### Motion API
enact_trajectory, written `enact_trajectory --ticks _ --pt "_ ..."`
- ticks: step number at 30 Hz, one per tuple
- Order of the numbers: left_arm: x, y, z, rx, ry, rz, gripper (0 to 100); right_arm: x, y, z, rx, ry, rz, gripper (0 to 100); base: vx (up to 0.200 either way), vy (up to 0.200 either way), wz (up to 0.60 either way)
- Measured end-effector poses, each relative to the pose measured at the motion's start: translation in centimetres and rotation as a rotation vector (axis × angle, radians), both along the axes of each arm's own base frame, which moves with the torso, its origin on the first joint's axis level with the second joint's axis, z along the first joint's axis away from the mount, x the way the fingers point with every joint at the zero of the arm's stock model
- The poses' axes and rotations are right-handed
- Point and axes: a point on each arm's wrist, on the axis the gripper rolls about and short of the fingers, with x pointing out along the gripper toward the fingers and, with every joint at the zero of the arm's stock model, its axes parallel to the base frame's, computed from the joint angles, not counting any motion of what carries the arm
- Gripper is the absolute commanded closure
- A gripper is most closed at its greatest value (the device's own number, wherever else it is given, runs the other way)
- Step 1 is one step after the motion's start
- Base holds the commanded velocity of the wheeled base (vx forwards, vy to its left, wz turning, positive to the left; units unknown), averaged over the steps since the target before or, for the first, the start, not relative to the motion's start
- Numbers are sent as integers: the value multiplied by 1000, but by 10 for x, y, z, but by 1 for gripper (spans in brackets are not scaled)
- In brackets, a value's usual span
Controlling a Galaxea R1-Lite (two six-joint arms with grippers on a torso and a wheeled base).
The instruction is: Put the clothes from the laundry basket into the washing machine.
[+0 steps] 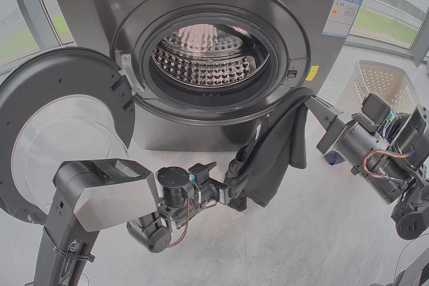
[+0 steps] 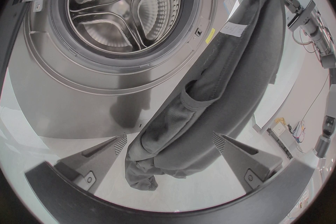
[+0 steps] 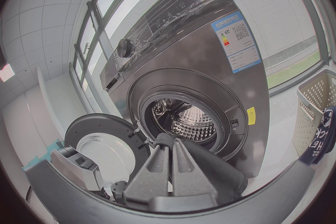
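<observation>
1. Dark grey, the round door stands open at the left of the head view.
2. At lower centre we see the left gripper, its fingers spread wide at the lower end of the black garment.
3. The garment hangs at centre, outside the washing machine, below its opening.
4. Right of centre, the right gripper pinches the garment's top.
5. The laundry basket stands far right.

Right pincer clamped on dark garment, washing machine behind (door swung open), laundry basket beside.
</observation>
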Motion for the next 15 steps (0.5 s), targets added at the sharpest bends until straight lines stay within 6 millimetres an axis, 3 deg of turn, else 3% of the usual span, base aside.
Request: enact_trajectory --ticks 15 --pt "35 -13 -20 -35 -73 51 0 0 0 -2 -1 2 2 100 0 0 0"
